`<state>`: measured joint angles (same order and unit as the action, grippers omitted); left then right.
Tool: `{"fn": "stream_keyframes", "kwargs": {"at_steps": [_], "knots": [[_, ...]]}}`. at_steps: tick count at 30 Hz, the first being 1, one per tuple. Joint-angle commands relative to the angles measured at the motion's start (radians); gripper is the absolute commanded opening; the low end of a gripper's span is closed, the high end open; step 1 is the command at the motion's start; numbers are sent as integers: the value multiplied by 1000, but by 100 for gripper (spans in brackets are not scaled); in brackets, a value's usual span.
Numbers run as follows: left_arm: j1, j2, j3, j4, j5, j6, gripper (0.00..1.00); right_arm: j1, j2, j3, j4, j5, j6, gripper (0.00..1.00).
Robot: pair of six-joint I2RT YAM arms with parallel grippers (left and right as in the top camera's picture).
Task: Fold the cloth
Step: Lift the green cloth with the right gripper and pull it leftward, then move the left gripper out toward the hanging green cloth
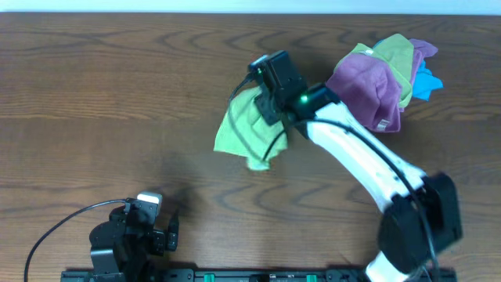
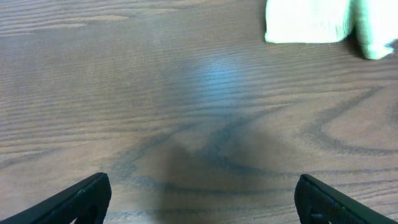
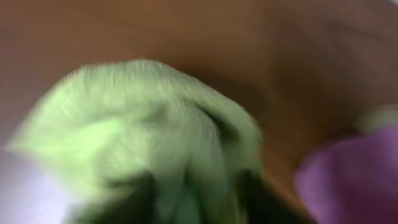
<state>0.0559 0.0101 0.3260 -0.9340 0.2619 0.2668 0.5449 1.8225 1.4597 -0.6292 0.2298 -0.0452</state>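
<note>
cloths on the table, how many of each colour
green: 2, the lone green cloth and the pile's green cloth
purple: 1, the purple cloth
blue: 1, the blue cloth
total: 4

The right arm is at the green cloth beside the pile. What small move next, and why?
Probably let the green cloth drop onto bare table: the right gripper is opening to let go of it, left of the cloth pile, where it has room to spread flat.
</note>
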Motion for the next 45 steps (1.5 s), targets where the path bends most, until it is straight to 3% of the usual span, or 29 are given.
{"fn": "stream_keyframes", "kwargs": {"at_steps": [1, 10, 18, 23, 26, 33, 40, 45], "knots": [[-4, -6, -18, -48, -11, 25, 95, -34, -40, 14, 9, 225, 44, 99], [-4, -6, -18, -47, -10, 26, 95, -40, -95, 11, -199, -120, 98, 90], [-4, -6, -18, 16, 43, 25, 96, -85, 26, 9, -227, -225, 335, 87], [-4, -4, -15, 143, 148, -14, 95, -143, 84, 9, -226, -291, 483, 81], [-4, 33, 15, 203, 184, -111, 95, -171, 111, 9, -226, -310, 522, 80], [-4, 288, 185, 190, 262, -169, 95, -186, 162, 9, -195, -323, 547, 80], [-4, 626, 429, 77, 295, -201, 95, -186, 229, 9, -168, -343, 576, 76], [-4, 789, 509, 68, 448, -202, 95, -187, 258, 9, -150, -343, 584, 73]]}}
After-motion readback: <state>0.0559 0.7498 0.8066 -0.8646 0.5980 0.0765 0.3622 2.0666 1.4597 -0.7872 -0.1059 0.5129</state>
